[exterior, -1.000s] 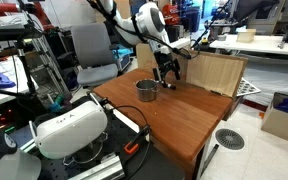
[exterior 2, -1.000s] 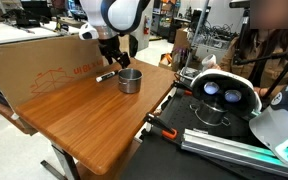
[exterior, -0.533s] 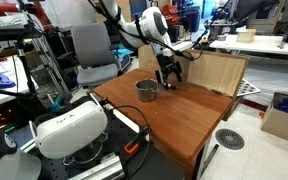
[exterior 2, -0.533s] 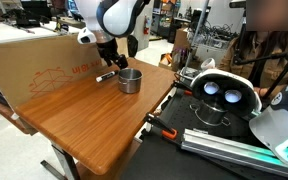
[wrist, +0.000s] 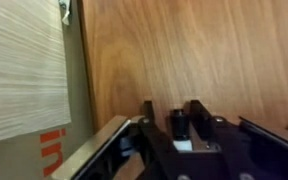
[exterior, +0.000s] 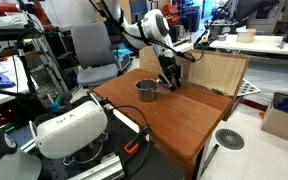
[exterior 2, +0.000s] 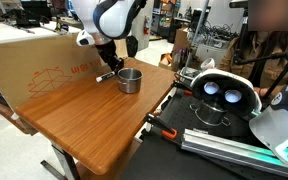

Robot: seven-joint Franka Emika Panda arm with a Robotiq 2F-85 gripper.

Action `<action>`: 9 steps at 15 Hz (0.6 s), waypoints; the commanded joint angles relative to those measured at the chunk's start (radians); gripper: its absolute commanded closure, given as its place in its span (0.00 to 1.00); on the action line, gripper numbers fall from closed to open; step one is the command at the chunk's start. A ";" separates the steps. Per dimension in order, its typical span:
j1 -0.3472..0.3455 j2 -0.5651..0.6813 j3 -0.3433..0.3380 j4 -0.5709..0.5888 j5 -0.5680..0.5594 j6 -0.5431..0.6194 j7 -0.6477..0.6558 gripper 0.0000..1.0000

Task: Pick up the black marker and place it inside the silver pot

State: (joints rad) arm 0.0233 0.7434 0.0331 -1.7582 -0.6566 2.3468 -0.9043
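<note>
The black marker (exterior 2: pixel 104 76) lies on the wooden table (exterior 2: pixel 84 125) just beside the silver pot (exterior 2: pixel 130 80), close to the cardboard sheet. My gripper (exterior 2: pixel 109 70) is down over it. In the wrist view the marker (wrist: pixel 179 123) stands between the two fingers of the gripper (wrist: pixel 172 106). The right finger (wrist: pixel 199 113) is against it, and a thin strip of wood still shows on the left side. The jaws are narrowed but not clamped. In an exterior view the pot (exterior: pixel 146 91) sits left of the gripper (exterior: pixel 168 82), which hides the marker.
A cardboard sheet (exterior 2: pixel 44 65) stands upright along the table's back edge, also seen as the cardboard (wrist: pixel 24 70) close to the left finger. White headset-like devices (exterior 2: pixel 224 95) and cables lie past the table's end. Bare wood (exterior: pixel 184 120) stretches toward the front.
The gripper has sunk a little onto the marker, and its jaws have drawn in from wide open to narrow around it. Marker and pot have not moved.
</note>
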 commanded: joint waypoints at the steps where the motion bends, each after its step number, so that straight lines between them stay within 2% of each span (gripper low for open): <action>1: 0.012 0.024 -0.007 0.040 0.004 -0.034 -0.003 0.86; 2: 0.012 0.023 -0.007 0.040 0.004 -0.035 -0.002 0.95; 3: 0.011 0.023 -0.007 0.041 0.004 -0.034 -0.001 0.99; 5: 0.011 0.024 -0.008 0.043 0.003 -0.033 -0.001 0.95; 9: 0.015 0.004 -0.015 0.023 -0.005 -0.017 0.025 0.95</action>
State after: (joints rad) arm 0.0235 0.7457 0.0324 -1.7475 -0.6566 2.3391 -0.9030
